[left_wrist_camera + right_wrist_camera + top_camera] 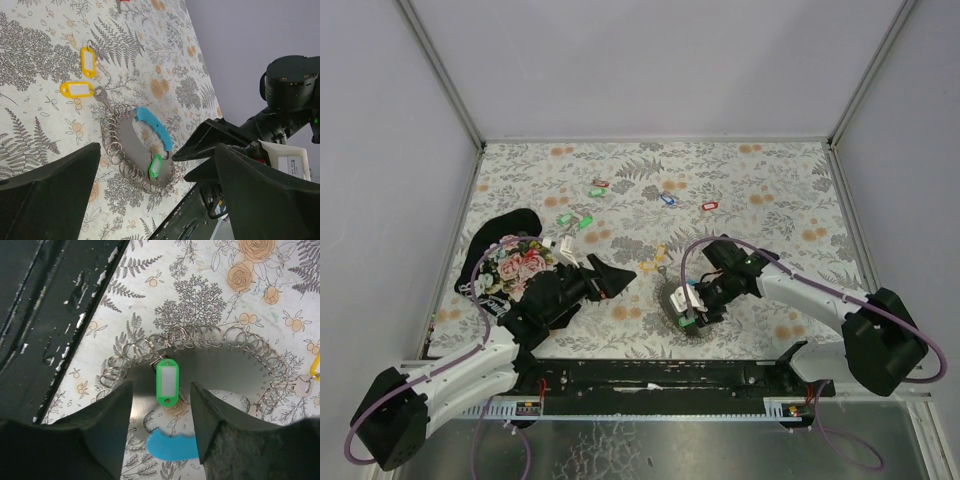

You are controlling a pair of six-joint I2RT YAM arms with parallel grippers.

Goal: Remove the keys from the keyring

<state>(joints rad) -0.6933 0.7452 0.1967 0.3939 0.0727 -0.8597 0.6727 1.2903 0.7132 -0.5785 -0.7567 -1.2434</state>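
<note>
Risk: I'm closing too deep, catching neighbouring wire rings (200, 335) along with keys (167, 382), dragging unpinned floppy keyring (220, 365). Keys lying on strap, near front of tabletop (770, 190). I'm hovering right tool (161, 390), fingers apart, straddling them; left tool (620, 273) gaping beside loop.

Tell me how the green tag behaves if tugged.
The green key tag is small plastic, so probably light and stiff. It hangs from a wire ring on the strap loop, so tugging would likely drag the loop along.

Both arms (470, 365) have white links, black joints and purple cables (932, 352). The right gripper (693, 319) bears a white label (678, 297).
</note>
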